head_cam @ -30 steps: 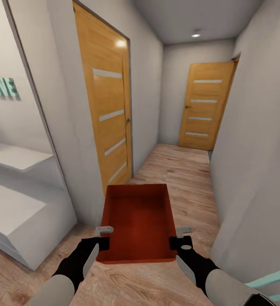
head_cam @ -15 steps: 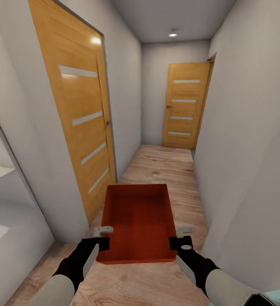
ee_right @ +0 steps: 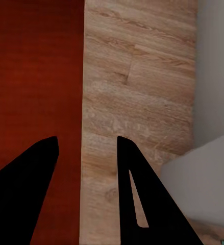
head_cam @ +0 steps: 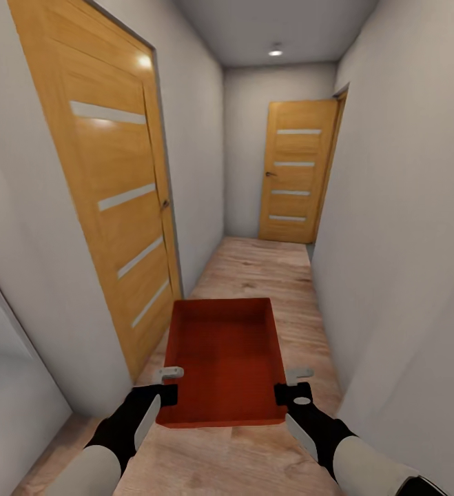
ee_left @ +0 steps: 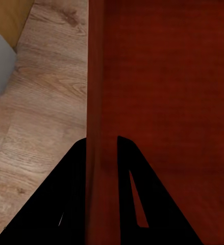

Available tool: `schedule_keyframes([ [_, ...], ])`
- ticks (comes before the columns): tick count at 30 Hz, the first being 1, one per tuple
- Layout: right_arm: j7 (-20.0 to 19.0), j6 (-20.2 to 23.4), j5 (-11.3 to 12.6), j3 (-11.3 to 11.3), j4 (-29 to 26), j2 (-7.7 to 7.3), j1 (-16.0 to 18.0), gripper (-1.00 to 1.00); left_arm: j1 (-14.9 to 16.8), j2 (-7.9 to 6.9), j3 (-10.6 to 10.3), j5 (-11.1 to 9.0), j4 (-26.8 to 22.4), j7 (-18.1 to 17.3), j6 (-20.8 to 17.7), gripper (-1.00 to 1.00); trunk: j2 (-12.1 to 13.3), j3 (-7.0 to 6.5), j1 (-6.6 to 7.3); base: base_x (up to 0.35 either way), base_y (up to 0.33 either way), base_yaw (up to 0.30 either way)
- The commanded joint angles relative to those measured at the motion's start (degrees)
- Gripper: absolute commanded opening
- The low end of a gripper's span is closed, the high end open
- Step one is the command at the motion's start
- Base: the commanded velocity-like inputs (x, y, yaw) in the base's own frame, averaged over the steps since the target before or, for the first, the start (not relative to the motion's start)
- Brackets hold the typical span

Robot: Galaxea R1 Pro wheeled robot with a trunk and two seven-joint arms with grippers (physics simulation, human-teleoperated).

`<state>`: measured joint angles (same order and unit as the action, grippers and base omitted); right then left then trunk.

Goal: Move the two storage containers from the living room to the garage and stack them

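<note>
One storage container (head_cam: 223, 358), a red-orange bin without a lid, hangs level in front of me above the wood-plank hallway floor. My left gripper (head_cam: 167, 377) is shut on its left wall; in the left wrist view the fingers (ee_left: 128, 168) pinch that wall (ee_left: 96, 92) from both sides. My right gripper (head_cam: 297, 377) stands astride the right wall. In the right wrist view its fingers (ee_right: 124, 168) are apart, with the container's edge (ee_right: 35, 76) and bare floor between them. The garage and its concrete floor are out of view.
I am in a narrow hallway with white walls close on both sides. An orange-brown door (head_cam: 109, 200) is shut on the left, and another door (head_cam: 295, 172) stands open at the far end. The plank floor (head_cam: 268, 275) runs straight ahead between them.
The view has advanced down the hallway: the white shelves and lettering at the left have slid out of sight, and the left door is nearer. Container and grippers keep their place in the picture.
</note>
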<state>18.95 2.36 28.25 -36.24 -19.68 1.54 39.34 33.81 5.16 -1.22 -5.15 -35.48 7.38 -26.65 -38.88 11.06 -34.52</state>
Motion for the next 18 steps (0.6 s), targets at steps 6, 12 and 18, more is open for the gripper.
schedule_keyframes([
  [6,0.47,0.28,0.75,0.21,-0.18,1.1,0.03,-1.0,0.04,0.03,1.49,1.76,-0.29,1.5,-0.49,-1.0,-0.08,0.09,-0.05,0.323,0.0,0.0],
  [12,0.47,0.28,0.75,0.21,-0.18,1.04,0.03,-1.0,0.08,0.03,1.49,1.78,-0.29,1.5,-0.45,-1.0,-0.08,0.09,-0.05,0.323,0.0,0.0],
  [18,0.47,0.28,0.75,0.21,-0.18,1.1,0.03,-1.0,0.06,0.03,1.49,1.79,-0.29,1.5,-0.47,-1.0,-0.08,0.09,-0.05,0.323,0.0,-0.14],
])
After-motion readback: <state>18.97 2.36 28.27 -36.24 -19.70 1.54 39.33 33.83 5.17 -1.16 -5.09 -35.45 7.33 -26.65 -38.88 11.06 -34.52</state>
